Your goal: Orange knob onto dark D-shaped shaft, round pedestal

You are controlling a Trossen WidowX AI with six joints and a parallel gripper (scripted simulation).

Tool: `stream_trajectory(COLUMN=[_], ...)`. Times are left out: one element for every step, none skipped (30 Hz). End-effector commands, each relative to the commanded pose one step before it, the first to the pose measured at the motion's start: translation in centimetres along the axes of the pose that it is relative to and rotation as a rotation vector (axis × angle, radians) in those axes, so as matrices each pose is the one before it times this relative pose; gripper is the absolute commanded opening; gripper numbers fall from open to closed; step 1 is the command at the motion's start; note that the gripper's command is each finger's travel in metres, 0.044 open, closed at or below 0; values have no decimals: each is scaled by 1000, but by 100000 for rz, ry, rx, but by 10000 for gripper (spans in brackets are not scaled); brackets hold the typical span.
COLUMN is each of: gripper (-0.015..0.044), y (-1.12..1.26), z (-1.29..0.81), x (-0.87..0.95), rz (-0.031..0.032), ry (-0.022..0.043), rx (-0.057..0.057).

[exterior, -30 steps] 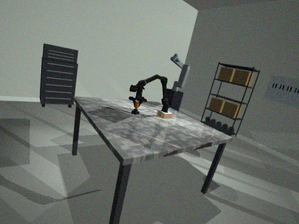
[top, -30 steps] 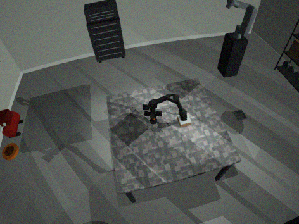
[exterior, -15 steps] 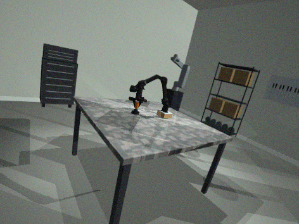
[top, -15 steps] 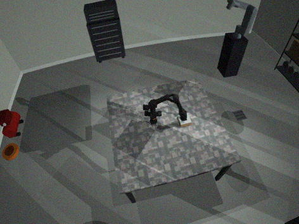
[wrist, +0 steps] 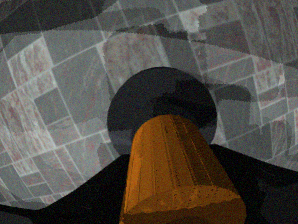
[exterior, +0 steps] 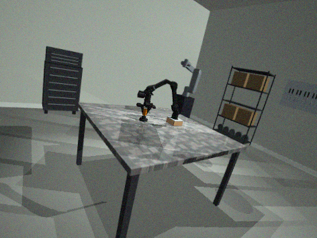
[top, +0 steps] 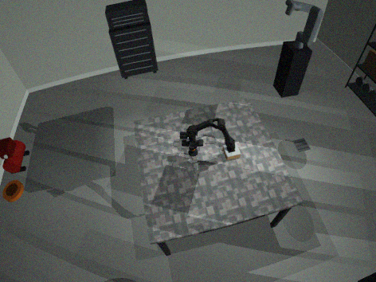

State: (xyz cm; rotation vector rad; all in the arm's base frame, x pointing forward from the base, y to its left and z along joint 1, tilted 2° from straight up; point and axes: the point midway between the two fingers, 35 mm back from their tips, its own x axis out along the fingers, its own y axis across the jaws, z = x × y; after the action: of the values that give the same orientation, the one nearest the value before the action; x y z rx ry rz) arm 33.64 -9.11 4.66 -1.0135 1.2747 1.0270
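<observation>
The hand (exterior: 145, 109) pinches the orange knob (wrist: 178, 185) directly above the round pedestal (wrist: 133, 106).

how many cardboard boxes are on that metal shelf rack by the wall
4: two cardboard boxes on the rack's top shelf, another two on the middle shelf. Each pair shows a seam between the two.

One counter (exterior: 188, 148), two arms (exterior: 161, 83), one knob (wrist: 176, 189), one pedestal (wrist: 133, 106), one rack (exterior: 262, 101), four boxes (exterior: 250, 81), one cabinet (exterior: 62, 81).
</observation>
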Motion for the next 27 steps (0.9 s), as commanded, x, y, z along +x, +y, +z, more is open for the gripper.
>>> stream_trajectory(gripper=[0, 0, 0, 0, 0, 0, 0, 0, 0, 0, 0, 0, 0, 0, 0, 0, 0, 0, 0, 0, 0, 0, 0, 0, 0, 0, 0], y=[-17, -1, -1, -1, 0, 1, 1, 1, 5, 0, 0, 1, 3, 6, 9, 15, 12, 10, 8, 6, 3, 1, -1, -3, -3, -3, -3], z=[21, 1, 1, 1, 0, -2, -4, -4, -12, 0, 0, -2, -3, -3, -2, -1, 0, 2, 3, 4, 4, 4, 3, 2, 1, 1, 0], x=[46, 4, 4, 3, 1, 0, 0, 0, 13, 0, 0, 78, 99, 91, 77, 99, 75, 66, 67, 69, 70, 71, 70, 69, 69, 68, 68], rz=[-15, 0, 0, 0, 0, 0, 0, 0, 0, 0, 0, 1, 1, 1, 1, 2, 2, 1, 1, 1, 1, 1, 0, 0, 0, 0, 0], ry=[-86, 0, 0, 0, 0, 0, 0, 0, 1, 0, 0, 0, 0, 0, 0, 0, 0, 0, 0, -1, -1, -1, -1, 0, 0, 0, 0], rx=[1330, 970, 953, 812, 319, 632, 1029, 1293, -162, 0, 0, -465, -805, -941, -909, -1220, -885, -722, -689, -692, -697, -698, -698, -698, -698, -698, -698])
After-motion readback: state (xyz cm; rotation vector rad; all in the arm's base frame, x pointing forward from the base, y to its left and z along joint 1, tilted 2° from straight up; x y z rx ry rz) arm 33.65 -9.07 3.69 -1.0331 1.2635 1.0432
